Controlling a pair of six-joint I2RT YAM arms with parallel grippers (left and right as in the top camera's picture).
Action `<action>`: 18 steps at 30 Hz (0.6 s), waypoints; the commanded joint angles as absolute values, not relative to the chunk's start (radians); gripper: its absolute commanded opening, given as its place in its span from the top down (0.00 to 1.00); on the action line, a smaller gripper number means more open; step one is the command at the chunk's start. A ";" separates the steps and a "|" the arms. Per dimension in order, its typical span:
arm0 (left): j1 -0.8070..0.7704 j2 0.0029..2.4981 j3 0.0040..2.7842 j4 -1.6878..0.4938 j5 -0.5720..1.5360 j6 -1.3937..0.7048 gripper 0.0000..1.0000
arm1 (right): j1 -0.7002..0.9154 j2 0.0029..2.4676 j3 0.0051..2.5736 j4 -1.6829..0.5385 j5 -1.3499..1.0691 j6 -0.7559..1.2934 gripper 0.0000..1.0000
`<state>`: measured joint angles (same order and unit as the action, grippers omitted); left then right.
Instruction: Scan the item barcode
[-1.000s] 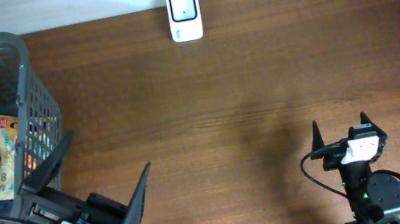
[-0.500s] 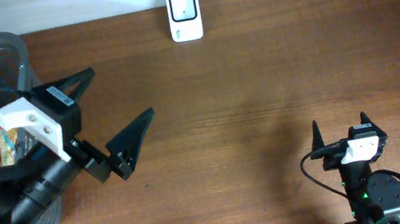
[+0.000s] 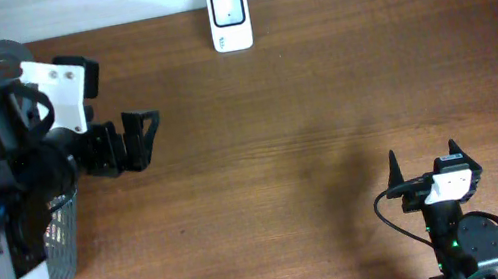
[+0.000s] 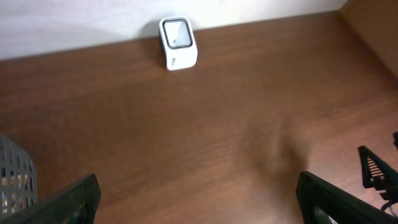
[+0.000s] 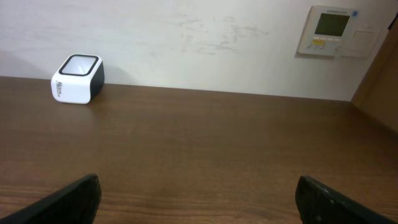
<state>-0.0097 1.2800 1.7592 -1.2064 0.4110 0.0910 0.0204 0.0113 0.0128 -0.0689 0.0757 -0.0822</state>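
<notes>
The white barcode scanner [image 3: 230, 19] stands at the table's far edge; the left wrist view has the scanner [image 4: 178, 42] near the top and the right wrist view has the scanner [image 5: 77, 79] at the far left. My left gripper [image 3: 139, 141] is raised beside the basket, open and empty, pointing right. In its own view the left gripper [image 4: 199, 205] spans bare wood. My right gripper [image 3: 424, 161] rests open and empty at the front right, and the right gripper [image 5: 199, 202] faces the wall. The item is hidden under my left arm.
A grey mesh basket [image 3: 61, 247] stands at the left edge, mostly covered by my left arm; a corner of the basket [image 4: 13, 177] shows in the left wrist view. A wall control panel [image 5: 333, 30] hangs behind the table.
My left arm has swung forward from the front left corner to over the basket, and its gripper now points right. The right arm has not moved.
</notes>
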 commanded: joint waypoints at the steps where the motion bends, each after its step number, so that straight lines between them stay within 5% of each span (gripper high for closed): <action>1: -0.008 1.293 1.776 -1.211 0.382 0.110 0.01 | 0.026 0.006 0.006 -0.073 0.091 -0.082 0.02; 5: -0.077 1.332 1.776 -1.287 0.202 0.102 0.01 | 0.026 0.006 0.006 -0.073 0.091 -0.082 0.02; 18: -0.112 1.366 1.772 -1.251 0.540 0.092 0.01 | 0.026 0.006 0.006 -0.073 0.091 -0.082 0.02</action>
